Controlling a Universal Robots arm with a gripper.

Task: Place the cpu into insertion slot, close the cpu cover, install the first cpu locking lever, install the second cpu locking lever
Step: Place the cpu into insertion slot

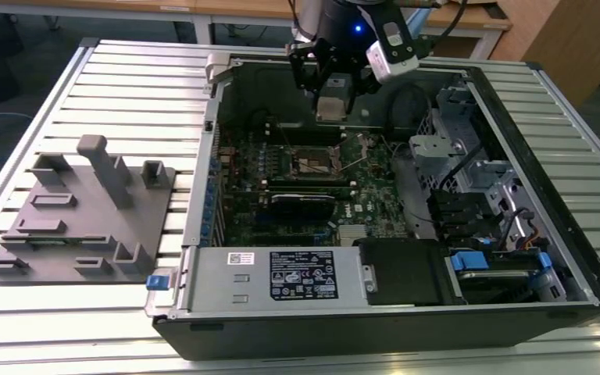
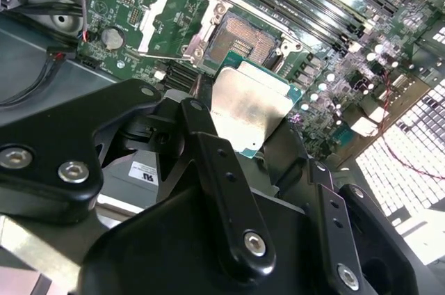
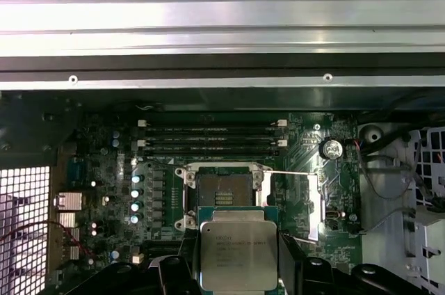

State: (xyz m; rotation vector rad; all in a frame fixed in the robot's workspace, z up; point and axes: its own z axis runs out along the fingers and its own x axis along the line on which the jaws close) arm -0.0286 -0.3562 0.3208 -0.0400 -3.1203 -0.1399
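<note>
My gripper [image 1: 331, 104] hangs over the back of the open computer case, shut on the cpu [image 1: 330, 108], a small square chip with a pale metal top. In both wrist views the cpu [image 2: 250, 107] [image 3: 238, 253] is pinched by its edges between the black fingers [image 2: 208, 142]. Below it, on the green motherboard, the insertion slot [image 1: 314, 162] [image 2: 243, 39] [image 3: 217, 194] lies open and empty with its dark centre showing. The cpu cover [image 2: 151, 18] [image 3: 318, 204] is flipped up beside the slot. The cpu is held clear above the board, not touching the slot.
The case [image 1: 206, 180] lies open on a slatted metal table. A power supply [image 1: 279, 275] fills the near side, and drive cages [image 1: 456, 148] stand on the exterior view's right. Long black memory slots [image 3: 212, 135] run beside the socket. A grey fixture block [image 1: 81, 219] sits on the exterior view's left.
</note>
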